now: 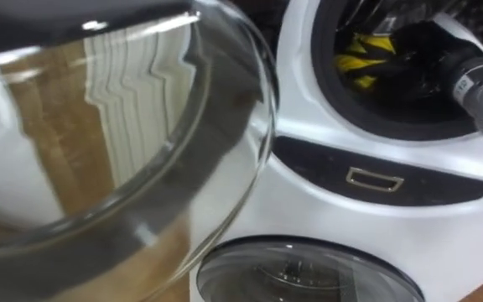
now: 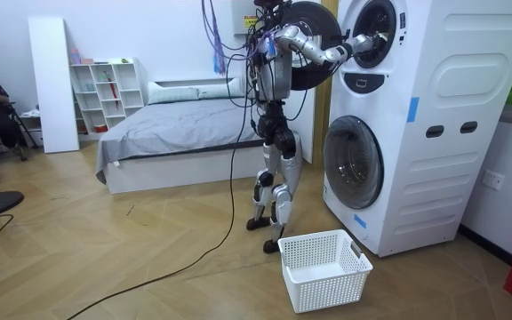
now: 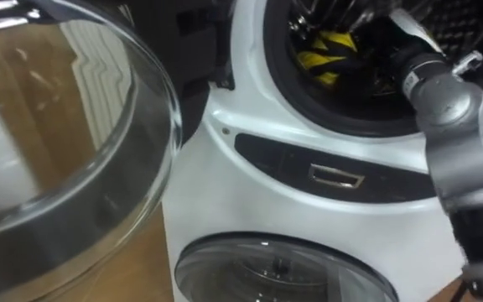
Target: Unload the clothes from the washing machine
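**Right arm deep in the top drum**

Left eye view: the washing machine (image 1: 302,92) has its upper drum gaping, and the glass door (image 1: 141,126) is swung wide to its left. The right hand (image 1: 428,52) is inside the drum, dark against dark, so there is no telling how its fingers sit. Yellow-and-black clothes (image 1: 366,57) lie in the drum, just left of the hand.

Room view: the robot stands upright facing the washing machine, with a white basket (image 2: 325,286) on the floor at the machine's base.

Right eye view: same story, clothes inside the drum.

Wood floor (image 2: 105,231) carried the white basket (image 2: 327,289) just beside the stacked machines (image 2: 434,178); the bed (image 2: 176,124) stood well apart, a shelf (image 2: 105,89) behind it.
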You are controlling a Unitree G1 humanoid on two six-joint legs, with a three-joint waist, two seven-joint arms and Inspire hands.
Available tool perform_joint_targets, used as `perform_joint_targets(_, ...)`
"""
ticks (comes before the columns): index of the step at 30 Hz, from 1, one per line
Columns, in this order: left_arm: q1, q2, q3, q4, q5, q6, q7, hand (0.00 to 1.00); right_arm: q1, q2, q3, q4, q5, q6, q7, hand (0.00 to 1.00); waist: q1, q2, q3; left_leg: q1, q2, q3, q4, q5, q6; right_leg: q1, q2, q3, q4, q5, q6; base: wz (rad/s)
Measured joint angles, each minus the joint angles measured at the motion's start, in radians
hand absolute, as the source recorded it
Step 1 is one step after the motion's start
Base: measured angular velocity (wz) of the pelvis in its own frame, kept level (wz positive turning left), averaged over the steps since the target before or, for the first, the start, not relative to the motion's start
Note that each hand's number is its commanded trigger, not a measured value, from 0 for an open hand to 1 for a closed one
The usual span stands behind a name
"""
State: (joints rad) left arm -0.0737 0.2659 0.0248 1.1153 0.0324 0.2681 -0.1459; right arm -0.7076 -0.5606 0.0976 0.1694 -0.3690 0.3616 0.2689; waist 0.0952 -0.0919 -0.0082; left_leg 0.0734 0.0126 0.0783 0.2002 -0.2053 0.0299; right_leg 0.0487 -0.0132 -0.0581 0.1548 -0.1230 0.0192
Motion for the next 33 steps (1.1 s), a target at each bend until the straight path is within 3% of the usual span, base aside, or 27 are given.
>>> perform_joint_targets(5,0.003,-0.002,0.014,-0.010,0.000,-0.021,-0.002,0.00,0.126,0.000,-0.009,-0.234,-0.065,0.000,0.013,1.00,-0.014,0.006,-0.0050,0.011,0.000,0.013,-0.004,0.000,0.000,0.004,0.000,-0.001,0.001,0.000,0.000,-0.07)
perform_joint_targets(9,0.015,-0.002,0.022,-0.013,-0.001,-0.042,0.008,0.00,0.232,0.001,-0.023,-0.373,-0.064,-0.001,0.019,1.00,-0.038,0.016,-0.0044,0.025,0.000,0.020,-0.020,0.000,0.000,0.007,0.000,0.004,0.001,0.000,0.000,-0.07)
perform_joint_targets(13,0.044,-0.004,0.074,-0.014,-0.002,-0.063,0.009,0.00,0.264,0.010,-0.064,-0.446,-0.064,-0.002,0.041,1.00,-0.074,0.023,-0.0024,0.026,-0.001,0.029,-0.035,0.000,0.000,-0.001,-0.001,0.002,0.001,0.000,0.000,-0.04)
perform_joint_targets(17,0.103,-0.007,0.080,-0.046,0.000,-0.072,0.009,0.00,0.303,0.011,-0.103,-0.540,-0.056,-0.002,0.049,1.00,-0.093,0.025,-0.0004,0.019,-0.001,0.035,-0.040,-0.003,-0.003,-0.015,0.002,0.015,0.017,0.001,-0.002,-0.11)
perform_joint_targets(29,0.208,-0.011,0.077,-0.142,0.006,-0.083,0.041,0.00,0.481,0.048,-0.171,-0.660,0.002,-0.025,0.032,1.00,-0.098,0.023,0.0002,0.026,0.012,0.061,-0.045,-0.006,-0.009,-0.023,0.016,0.026,0.017,0.004,-0.005,-0.06)
perform_joint_targets(33,0.214,-0.021,0.077,-0.143,0.010,-0.106,0.046,0.00,0.562,0.089,-0.212,-0.697,0.023,-0.045,0.029,1.00,-0.098,0.035,0.0063,0.025,0.014,0.071,-0.050,-0.007,-0.010,-0.030,0.018,0.028,0.017,0.004,-0.006,-0.07)
